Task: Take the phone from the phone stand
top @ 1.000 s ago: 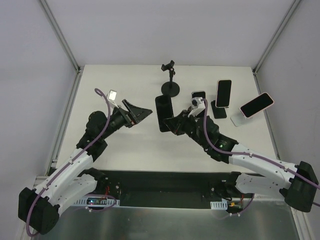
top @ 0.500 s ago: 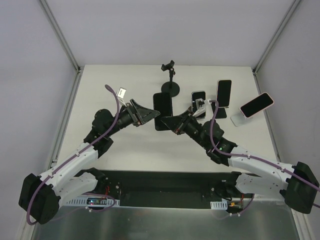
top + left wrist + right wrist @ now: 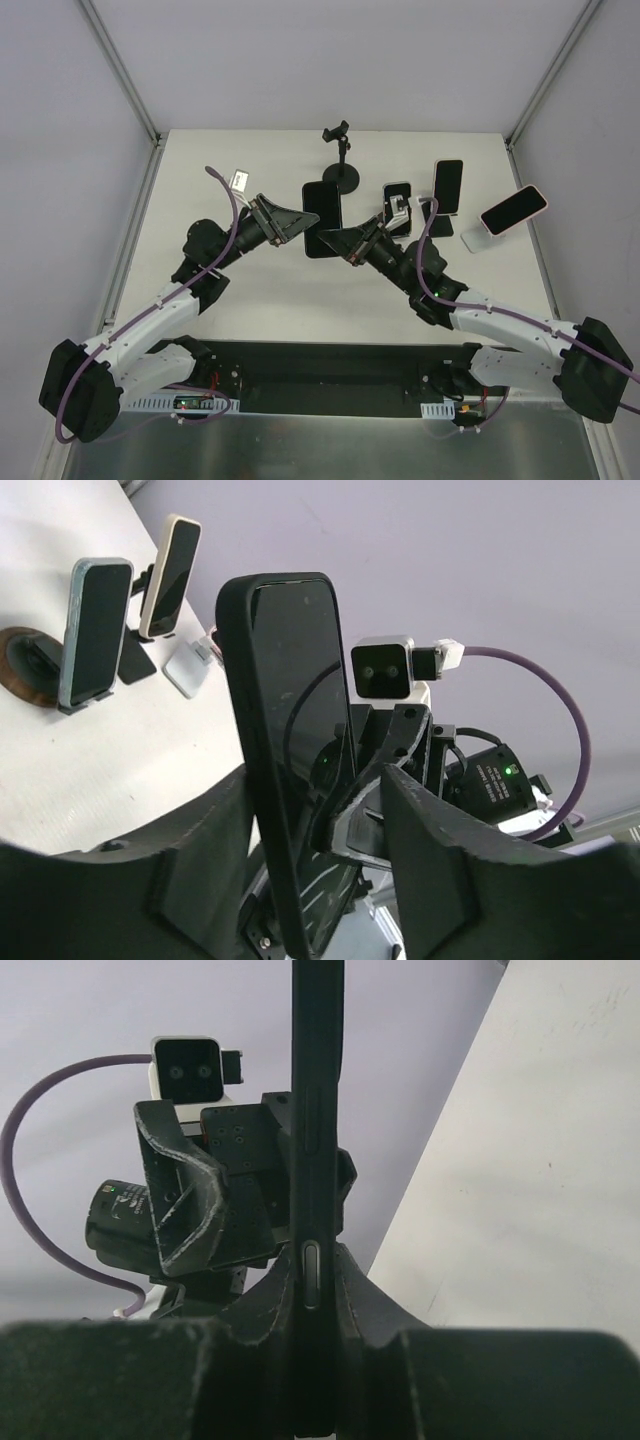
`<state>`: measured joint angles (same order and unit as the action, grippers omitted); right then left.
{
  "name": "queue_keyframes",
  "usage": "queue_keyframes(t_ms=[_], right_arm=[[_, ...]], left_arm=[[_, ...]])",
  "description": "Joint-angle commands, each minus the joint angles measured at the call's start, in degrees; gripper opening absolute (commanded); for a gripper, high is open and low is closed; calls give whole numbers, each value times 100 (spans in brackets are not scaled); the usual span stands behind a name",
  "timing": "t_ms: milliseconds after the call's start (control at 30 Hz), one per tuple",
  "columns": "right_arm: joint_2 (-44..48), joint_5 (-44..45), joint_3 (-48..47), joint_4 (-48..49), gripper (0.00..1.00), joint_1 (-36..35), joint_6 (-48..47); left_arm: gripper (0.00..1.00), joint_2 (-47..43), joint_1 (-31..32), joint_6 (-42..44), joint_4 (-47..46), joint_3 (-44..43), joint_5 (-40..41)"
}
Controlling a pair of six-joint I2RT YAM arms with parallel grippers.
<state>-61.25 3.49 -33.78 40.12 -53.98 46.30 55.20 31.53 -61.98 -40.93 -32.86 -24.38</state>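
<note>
A black phone [image 3: 322,218] hangs above the table's middle, upright and edge-on in the right wrist view [image 3: 317,1110]. My right gripper [image 3: 342,240] is shut on its lower end [image 3: 318,1280]. My left gripper [image 3: 300,226] has come in from the left and straddles the same phone [image 3: 290,740]. Its jaws are open: one finger lies close to the phone's back, the other finger [image 3: 430,850] stands well off the screen side. The empty black phone stand [image 3: 341,165], a round base with a clamp on top, is at the back centre.
Three more phones rest on stands at the right: a dark one [image 3: 397,203], a tall one [image 3: 447,187] and a pink-edged one [image 3: 514,209]. Two of them show in the left wrist view [image 3: 95,630] [image 3: 170,575]. Frame posts rise at the table's far corners.
My left gripper has swung right to the phone and its jaws have narrowed around it. My right gripper has carried the phone a little left and toward the back.
</note>
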Motion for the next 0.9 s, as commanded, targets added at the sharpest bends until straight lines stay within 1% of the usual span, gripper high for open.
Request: queue_keyframes(t_ms=[0,33,100,133,167,200,233,267,300,367,400,433,467,500,600,633,667,700,733,767,833,867], right_arm=[[-62,-260,-6,1032,1,89,370],[-97,-278,3,1077,1,124,431],[-106,-296,38,1103,1,142,476],[-106,-296,64,1103,1,150,476],[-89,-305,91,1103,4,177,485],[-80,-287,152,1103,14,194,494],[-54,-278,179,1103,20,212,494],[-27,-278,214,1095,27,247,502],[-1,-278,275,1060,42,265,494],[104,-296,319,972,57,326,398],[166,-296,337,850,72,344,293],[306,-296,337,727,78,387,196],[403,-287,354,377,83,405,-31],[508,-296,355,174,91,431,-164],[1026,-130,390,-775,100,546,-708],[1306,-77,390,-1030,97,598,-893],[1457,63,355,-1694,96,616,-1052],[1606,151,328,-2057,96,651,-1384],[1912,265,311,-2365,96,669,-1526],[2081,458,293,-2890,96,678,-1667],[2564,792,267,-3412,96,687,-2142],[2731,898,223,-3910,96,687,-2300]], left_arm=[[47,78,55,-69,-846,-36,-84],[39,87,55,-60,-873,-27,-67],[28,79,46,-25,-856,-10,-40],[16,70,46,1,-838,-1,-14],[11,52,46,36,-821,8,12],[6,52,38,63,-768,8,38],[2,26,38,124,-742,8,65],[0,26,29,150,-706,-1,109],[0,26,-6,168,-689,-1,126],[0,26,-59,221,-662,-10,135],[0,43,-137,238,-653,-18,118],[0,52,-190,247,-619,-18,92],[0,87,-261,256,-583,-36,74],[0,96,-322,265,-540,-53,22],[0,175,-664,413,-250,-167,-189],[0,210,-848,458,-136,-211,-242],[0,289,-981,502,57,-299,-303],[0,333,-1095,581,154,-352,-365],[0,403,-1218,634,294,-413,-522],[0,578,-1506,686,487,-545,-611],[0,911,-1815,888,682,-773,-873],[0,1062,-2113,967,917,-870,-980]])
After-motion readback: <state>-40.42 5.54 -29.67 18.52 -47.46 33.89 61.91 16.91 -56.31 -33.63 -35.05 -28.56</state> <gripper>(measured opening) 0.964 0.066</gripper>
